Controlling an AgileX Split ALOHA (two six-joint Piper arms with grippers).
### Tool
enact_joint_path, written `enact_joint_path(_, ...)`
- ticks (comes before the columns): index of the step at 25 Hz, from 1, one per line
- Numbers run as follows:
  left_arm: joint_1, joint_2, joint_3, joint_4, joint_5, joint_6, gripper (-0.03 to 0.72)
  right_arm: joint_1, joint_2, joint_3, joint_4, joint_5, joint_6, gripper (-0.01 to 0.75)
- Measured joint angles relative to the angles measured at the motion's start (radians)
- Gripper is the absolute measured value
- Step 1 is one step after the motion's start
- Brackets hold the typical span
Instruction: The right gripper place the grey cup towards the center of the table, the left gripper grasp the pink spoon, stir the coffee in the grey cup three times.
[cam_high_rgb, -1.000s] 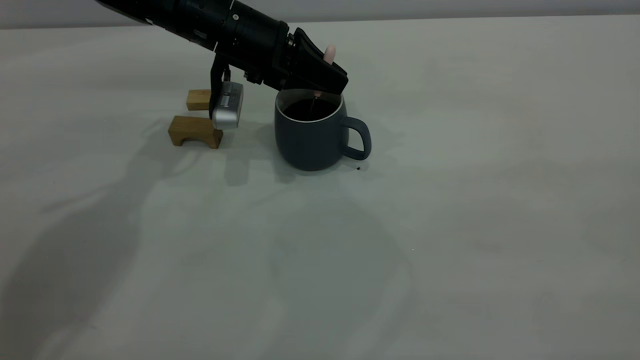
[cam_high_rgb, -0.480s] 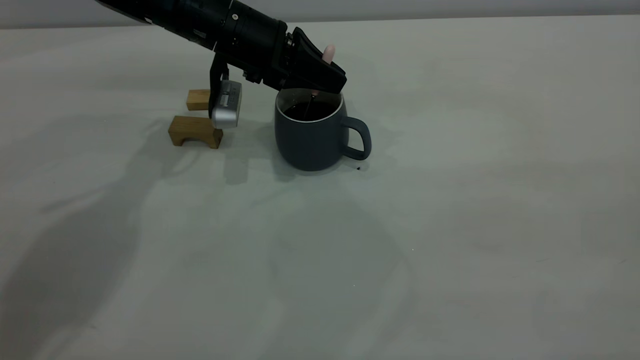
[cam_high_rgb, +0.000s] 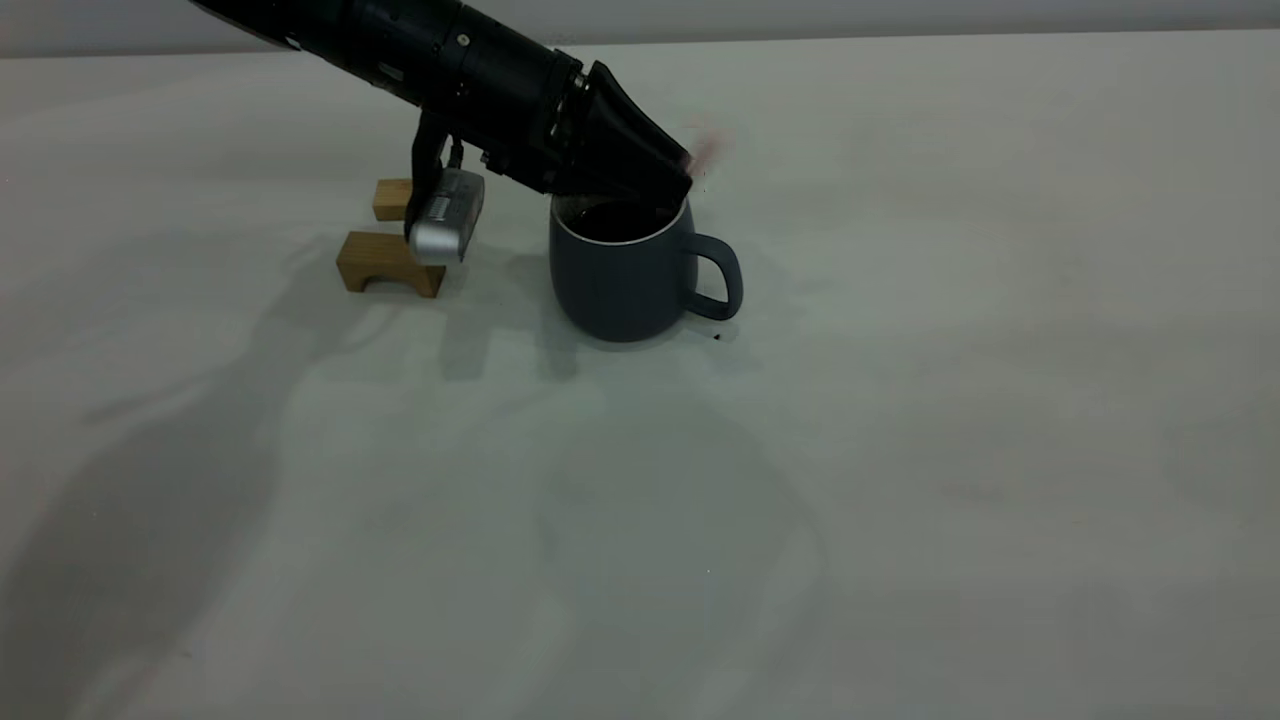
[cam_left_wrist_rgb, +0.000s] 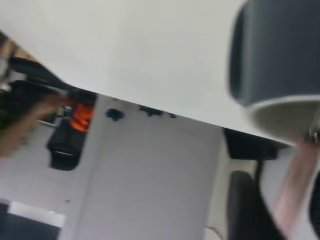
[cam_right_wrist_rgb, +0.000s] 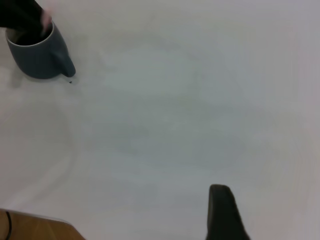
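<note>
The grey cup (cam_high_rgb: 615, 280) stands mid-table with its handle to the right and dark coffee (cam_high_rgb: 612, 216) inside. My left gripper (cam_high_rgb: 678, 186) hangs over the cup's mouth, opening around the pink spoon (cam_high_rgb: 706, 152). The spoon's handle end sticks out to the right as a pink blur, and its bowl is hidden behind the jaws. In the left wrist view the pink handle (cam_left_wrist_rgb: 297, 185) runs beside a dark finger (cam_left_wrist_rgb: 242, 205), close to the cup's rim (cam_left_wrist_rgb: 280, 107). My right gripper (cam_right_wrist_rgb: 270, 197) is out of the exterior view, open, far from the cup (cam_right_wrist_rgb: 37, 55), with one finger (cam_right_wrist_rgb: 222, 210) showing.
Two wooden blocks (cam_high_rgb: 388, 262) (cam_high_rgb: 397, 198) lie left of the cup, under the left arm's silver camera block (cam_high_rgb: 445, 215). A tiny dark speck (cam_high_rgb: 717, 336) sits by the cup's handle. Bare table (cam_high_rgb: 900, 450) stretches in front and to the right.
The spoon's pink handle end has swung from upright behind the jaws out to the right, now blurred. The left gripper has shifted slightly over the cup. The cup has stayed put.
</note>
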Motion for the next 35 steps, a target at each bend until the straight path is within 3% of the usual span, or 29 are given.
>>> enact_joint_path(4,0.000,-0.013,0.000,0.097,0.055,0.001,0.589,0.000,0.000,0.000,0.000,0.000,0.000,0.491)
enact_joint_path(7,0.000,-0.048,-0.004,0.215,0.094,0.002,0.616,0.000,0.000,0.000,0.000,0.000,0.000,0.491)
enact_joint_path(11,0.000,-0.130,-0.007,0.471,0.154,0.002,0.565,0.000,0.000,0.000,0.000,0.000,0.000,0.491)
enact_joint_path(22,0.000,-0.494,-0.008,1.230,0.159,0.009,0.372,0.000,0.000,0.000,0.000,0.000,0.000,0.491)
enact_joint_path(27,-0.003,-0.720,-0.002,1.608,0.159,0.186,0.321,0.000,0.000,0.000,0.000,0.000,0.000,0.491)
enact_joint_path(31,-0.004,-0.909,0.026,1.697,0.159,0.477,0.292,0.000,0.000,0.000,0.000,0.000,0.000,0.491)
enact_joint_path(35,-0.004,-1.132,0.212,1.675,0.140,0.669,0.273,0.000,0.000,0.000,0.000,0.000,0.000,0.491)
